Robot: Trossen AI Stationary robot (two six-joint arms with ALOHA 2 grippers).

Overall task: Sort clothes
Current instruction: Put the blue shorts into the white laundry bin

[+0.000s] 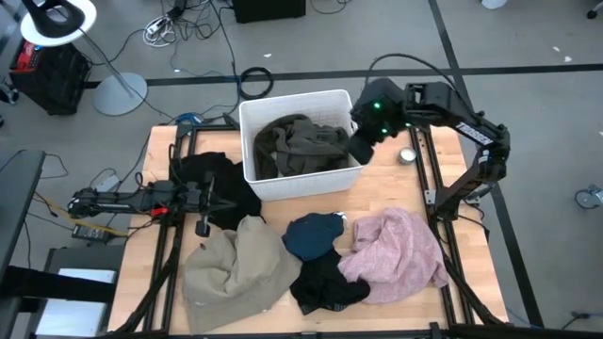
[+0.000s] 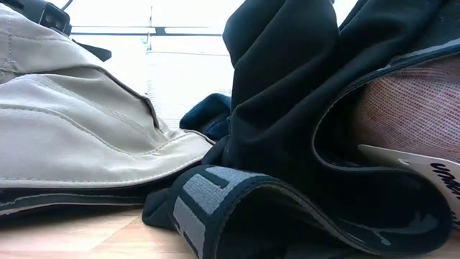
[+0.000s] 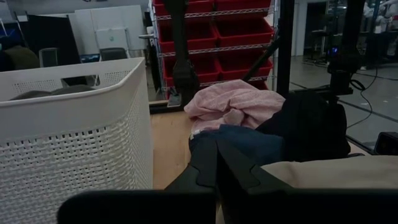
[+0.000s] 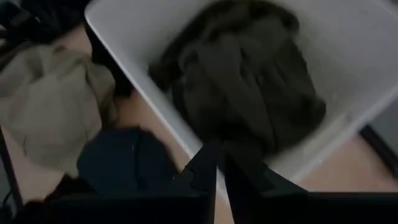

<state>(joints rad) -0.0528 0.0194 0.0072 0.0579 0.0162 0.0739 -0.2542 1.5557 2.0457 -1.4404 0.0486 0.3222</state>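
We see the olive-green garment [image 1: 301, 146] lying crumpled inside the white bin [image 1: 252, 111] at the back middle of the table [image 1: 429, 306]. On the boards in front lie the beige garment [image 1: 231, 273], the teal-blue garment [image 1: 314, 235], the pink garment [image 1: 396, 252] and a black garment [image 1: 325, 284] touching one another; the second black garment [image 1: 215, 179] sits at the bin's left. The low view shows a white tag [image 2: 424, 169] with black letters cut off at the frame edge, which we cannot read, and a grey patterned waistband [image 2: 208, 205].

The right gripper [image 1: 363, 146] hangs just above the bin's right rim, its arm folded back over the right edge, fingers [image 4: 239, 168] pressed together and empty. The left gripper [image 1: 203, 226] lies low along the left side near the beige garment, its fingers [image 3: 233, 168] likewise together, holding nothing. A small metal tin [image 1: 407, 155] stands near the bin.
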